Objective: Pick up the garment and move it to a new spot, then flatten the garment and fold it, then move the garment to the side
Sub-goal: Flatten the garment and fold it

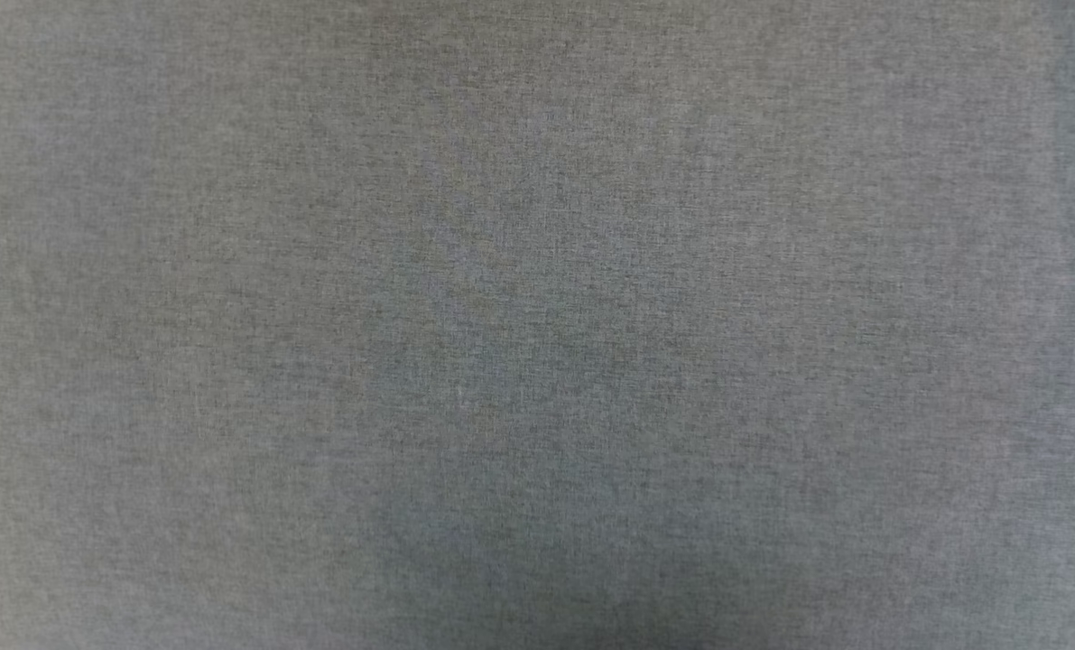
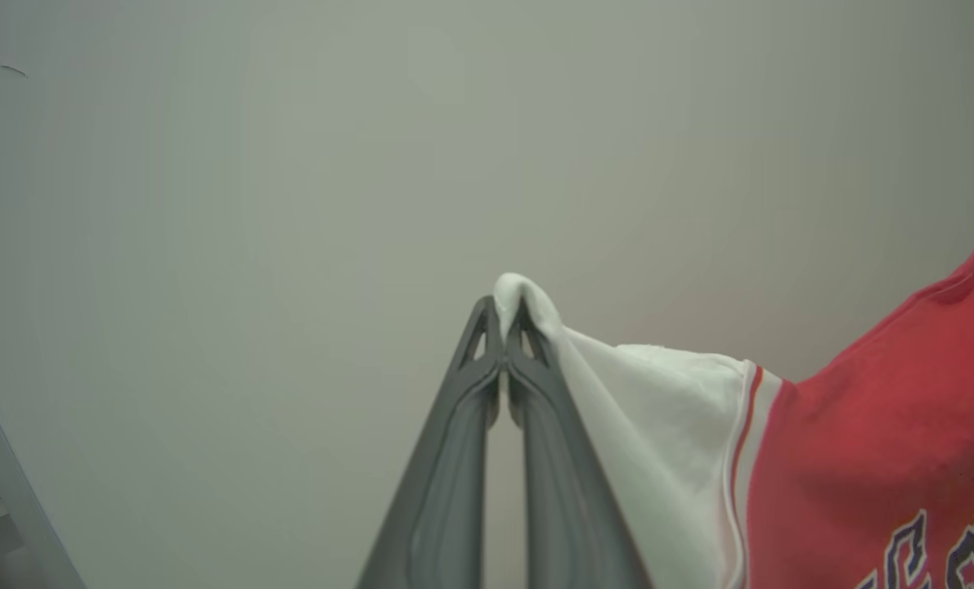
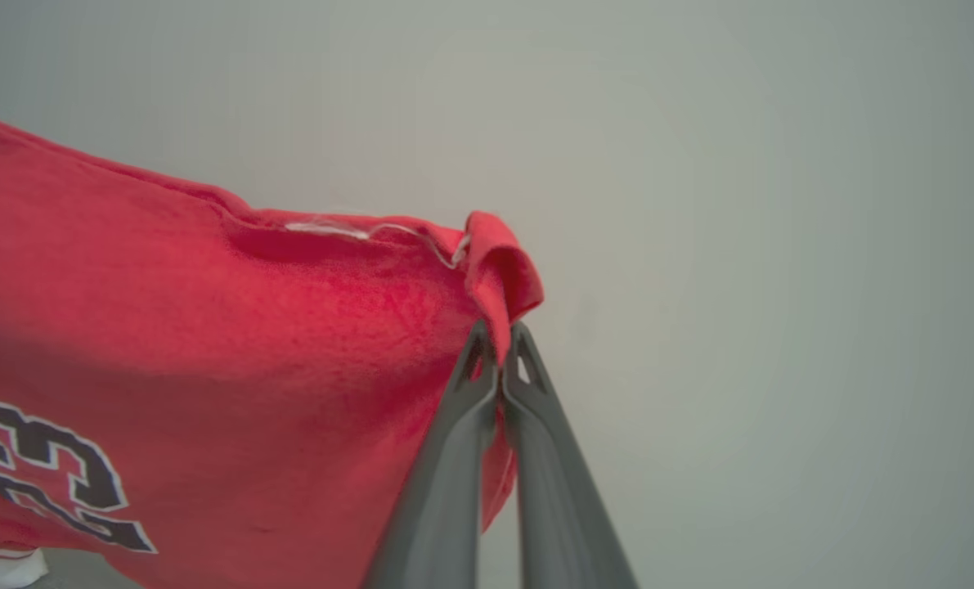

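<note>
Two pinched points carry the garment (image 3: 208, 327), which is stretched in the air between them. The left gripper (image 2: 503, 315) is clamped on the tip of a white sleeve (image 2: 658, 409), and the right gripper (image 3: 499, 339) on a red fold by a seam (shoulder or hem, I cannot tell). Held wide like this, it probably hangs open — ready to be laid flat on the grey woven bench top (image 1: 537, 325).

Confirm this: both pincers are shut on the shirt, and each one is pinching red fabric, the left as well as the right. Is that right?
Not quite. The left pincer is shut on the white sleeve of the garment, not on red fabric; the left wrist view shows it. The right pincer does pinch red fabric, and both are shut on the garment.
</note>
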Robot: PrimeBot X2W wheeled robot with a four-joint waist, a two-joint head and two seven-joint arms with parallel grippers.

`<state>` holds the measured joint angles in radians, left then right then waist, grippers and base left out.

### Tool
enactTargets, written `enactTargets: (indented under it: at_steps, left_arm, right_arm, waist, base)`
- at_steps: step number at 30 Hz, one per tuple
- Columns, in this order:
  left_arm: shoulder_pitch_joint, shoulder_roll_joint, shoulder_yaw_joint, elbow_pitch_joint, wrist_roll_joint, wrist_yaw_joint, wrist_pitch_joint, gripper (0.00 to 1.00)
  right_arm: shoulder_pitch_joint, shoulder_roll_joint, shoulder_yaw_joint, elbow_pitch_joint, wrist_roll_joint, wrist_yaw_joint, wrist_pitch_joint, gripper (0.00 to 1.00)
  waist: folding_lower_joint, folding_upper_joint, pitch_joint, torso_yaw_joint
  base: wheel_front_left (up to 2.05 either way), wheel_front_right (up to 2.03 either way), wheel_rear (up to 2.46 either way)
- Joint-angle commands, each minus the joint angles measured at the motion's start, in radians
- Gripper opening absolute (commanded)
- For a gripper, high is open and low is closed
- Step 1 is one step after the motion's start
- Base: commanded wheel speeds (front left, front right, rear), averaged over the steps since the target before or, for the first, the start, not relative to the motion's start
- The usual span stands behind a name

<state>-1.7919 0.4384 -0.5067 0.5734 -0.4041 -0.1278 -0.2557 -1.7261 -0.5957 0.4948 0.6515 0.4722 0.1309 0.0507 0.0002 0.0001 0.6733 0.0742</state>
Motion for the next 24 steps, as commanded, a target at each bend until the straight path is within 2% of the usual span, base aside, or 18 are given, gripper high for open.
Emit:
enactTargets:
  at_steps: [1, 4, 5, 6, 13, 24]
  left_arm:
    - [0.062, 0.017, 0.004, -0.024, 0.009, -0.003, -0.006, 0.0]
    - [0.176, 0.029, 0.024, -0.077, 0.018, -0.003, -0.006, 0.0]
    - [0.239, 0.034, 0.029, -0.099, 0.025, -0.003, -0.006, 0.0]
    - [0.376, 0.045, 0.04, -0.151, 0.041, -0.001, -0.006, 0.0]
    - [0.74, 0.081, 0.065, -0.309, 0.061, 0.005, -0.006, 0.0]
    - [1.295, 0.064, 0.086, -0.441, -0.009, 0.05, -0.006, 0.0]
  right_arm:
    - [0.052, 0.005, 0.015, 0.007, 0.023, 0.0, -0.022, 0.0]
    - [0.129, 0.01, 0.047, 0.014, 0.061, 0.0, -0.047, 0.0]
    - [0.172, 0.015, 0.072, 0.012, 0.08, 0.0, -0.057, 0.0]
    - [0.263, 0.013, 0.119, -0.003, 0.126, 0.0, -0.072, 0.0]
    - [0.504, -0.017, 0.23, -0.059, 0.242, 0.0, -0.095, 0.0]
    - [0.899, -0.089, 0.307, -0.137, 0.372, 0.0, -0.16, 0.0]
  waist:
    - [-0.0002, -0.0001, -0.013, -0.004]
    - [-0.0002, -0.0001, -0.04, -0.005]
    - [-0.0002, -0.0001, -0.057, -0.007]
    - [-0.0002, -0.0001, -0.095, -0.006]
    - [-0.0002, -0.0001, -0.202, -0.007]
    - [-0.0002, -0.0001, -0.396, 0.004]
  base:
    - [0.0, 0.0, 0.0]
    - [0.0, 0.0, 0.0]
    - [0.0, 0.0, 0.0]
    - [0.0, 0.0, 0.0]
    - [0.0, 0.0, 0.0]
    - [0.0, 0.0, 0.0]
